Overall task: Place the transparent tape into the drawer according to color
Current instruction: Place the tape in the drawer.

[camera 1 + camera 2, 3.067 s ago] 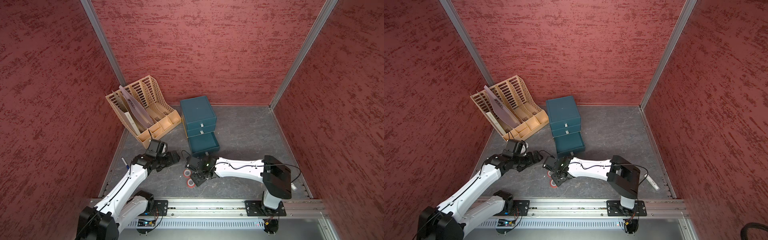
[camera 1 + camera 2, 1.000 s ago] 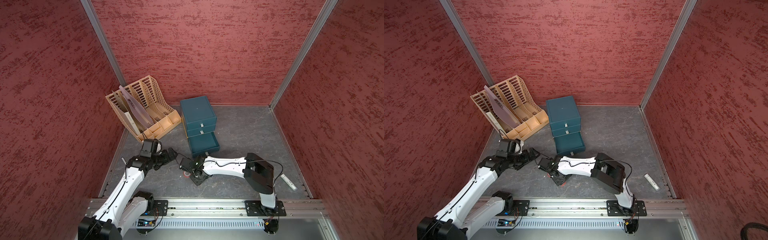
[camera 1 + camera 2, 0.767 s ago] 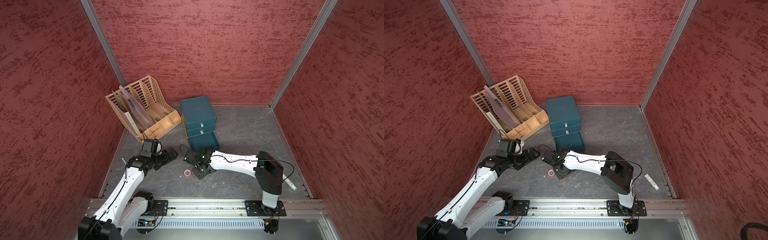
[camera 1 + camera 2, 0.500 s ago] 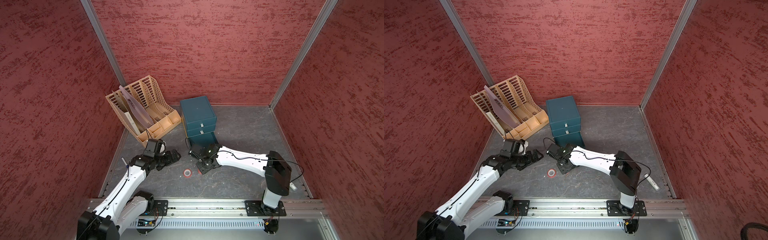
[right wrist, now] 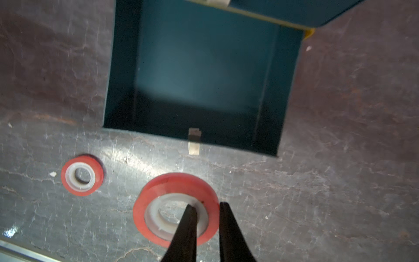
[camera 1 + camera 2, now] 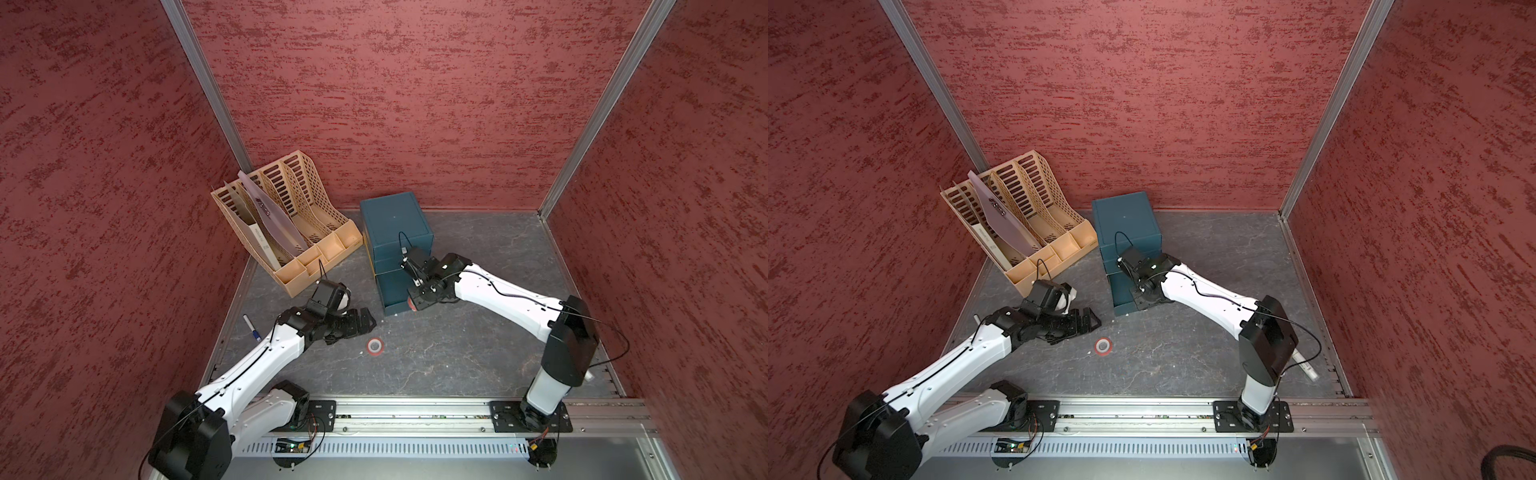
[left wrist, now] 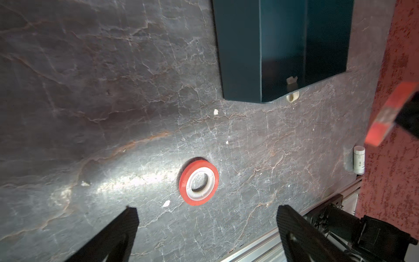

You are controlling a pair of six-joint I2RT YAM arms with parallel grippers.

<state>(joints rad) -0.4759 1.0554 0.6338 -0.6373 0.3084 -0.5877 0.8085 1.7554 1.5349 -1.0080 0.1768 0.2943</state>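
The right gripper (image 5: 207, 205) is pinched on a red translucent tape roll (image 5: 174, 188) with a white core. One black finger (image 5: 188, 226) is passed through the core and the other is set against the outer red band. The left gripper (image 7: 206, 207) is spread wide and is held low over the table, with nothing between its fingers.

A grey marbled tabletop (image 6: 457, 353) is enclosed by red textured walls. A beige slotted plastic file rack (image 6: 299, 216) is placed in the far left corner, with papers standing in it. Just beside it stands a dark teal drawer cabinet (image 6: 395, 220), and its bottom drawer (image 6: 388, 291) is pulled open toward the arms. The teal inside of that drawer is seen in the right wrist view (image 5: 204, 68).

The held roll (image 6: 411, 304) is kept in the air just in front of the open drawer's front edge, near its middle. A second red tape roll (image 6: 375, 346) is laid flat on the tabletop, well in front of the drawer and just ahead of the left gripper (image 6: 368, 322). It is seen in both top views (image 6: 1104, 345) and in both wrist views (image 7: 182, 183) (image 5: 65, 181).

A blue-tipped marker pen (image 6: 251, 328) is left by the left wall. A small white cylinder (image 6: 1306, 368) is left near the right wall.
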